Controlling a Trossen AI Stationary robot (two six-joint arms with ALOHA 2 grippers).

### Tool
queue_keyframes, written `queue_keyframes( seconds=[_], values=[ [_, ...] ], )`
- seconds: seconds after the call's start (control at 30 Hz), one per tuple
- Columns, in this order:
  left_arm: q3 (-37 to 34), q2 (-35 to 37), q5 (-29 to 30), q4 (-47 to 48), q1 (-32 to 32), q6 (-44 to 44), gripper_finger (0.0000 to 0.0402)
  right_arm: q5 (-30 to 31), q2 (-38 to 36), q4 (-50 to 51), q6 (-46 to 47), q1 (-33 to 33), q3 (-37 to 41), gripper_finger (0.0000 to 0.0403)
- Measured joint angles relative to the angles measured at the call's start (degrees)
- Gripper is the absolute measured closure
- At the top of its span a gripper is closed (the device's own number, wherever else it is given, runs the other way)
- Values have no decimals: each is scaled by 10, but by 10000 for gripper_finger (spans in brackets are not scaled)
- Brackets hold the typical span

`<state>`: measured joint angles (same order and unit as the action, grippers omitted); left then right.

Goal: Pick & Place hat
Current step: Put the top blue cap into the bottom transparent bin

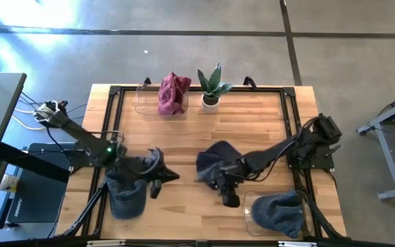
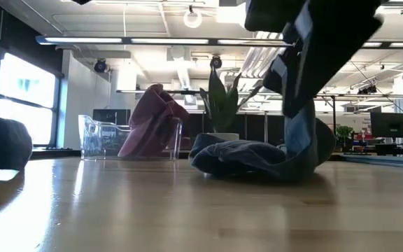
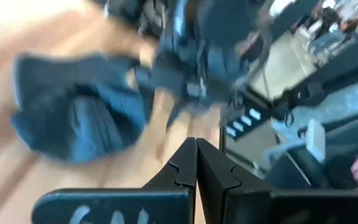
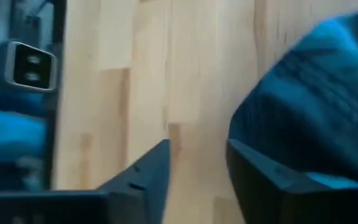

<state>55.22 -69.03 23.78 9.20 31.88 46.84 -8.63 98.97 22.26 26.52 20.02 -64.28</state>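
Seen from the high view, where the whole wooden table [image 1: 184,130] lies below, a clear plastic bin [image 1: 146,99] at the far edge holds a crumpled maroon cloth hat [image 1: 173,92], just beside a small potted green plant [image 1: 211,88]; a second clear bin [image 1: 252,209] at the near right corner holds a dark blue hat [image 1: 280,211], and another dark blue hat [image 1: 126,195] sits near the left edge. Mid-table lies the loose dark blue denim hat [image 1: 214,161], its long axis running roughly from the far side toward the near side, with the right gripper [image 1: 228,195] at its near end and the left gripper [image 1: 158,175] well apart to its left. At table height, the low view shows that denim hat [image 2: 257,157] resting on the wood with one part standing up, in front of the plant. Looking along the left wrist view, the left fingers [image 3: 182,171] are pressed together on nothing. Only the right wrist view shows the right fingers [image 4: 148,171] parted, empty, with denim beside them.
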Motion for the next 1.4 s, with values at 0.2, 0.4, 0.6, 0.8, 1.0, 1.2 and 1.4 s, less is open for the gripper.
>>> queue_keyframes(
  seconds=[0.2,0.4,0.6,0.8,1.0,1.2,1.4],
  values=[
    [0,-69,-28,6,-18,110,402,-75,-63,59,122,-35,-31,195],
    [0,-156,-33,19,-118,196,399,137,-122,127,274,-17,-18,206],
    [0,-238,-160,-79,-228,103,334,133,-113,-1,324,-53,88,251],
    [0,-314,-196,-132,-282,106,230,108,-113,-128,385,-66,196,325],
    [-1,-356,-213,-146,-284,117,210,30,-113,-131,398,-60,238,395],
    [0,-351,-184,-93,-277,110,317,-6,-115,-70,386,-58,222,388],
    [0,-261,-148,30,-252,114,384,35,-122,33,342,-55,164,399]
  ],
)
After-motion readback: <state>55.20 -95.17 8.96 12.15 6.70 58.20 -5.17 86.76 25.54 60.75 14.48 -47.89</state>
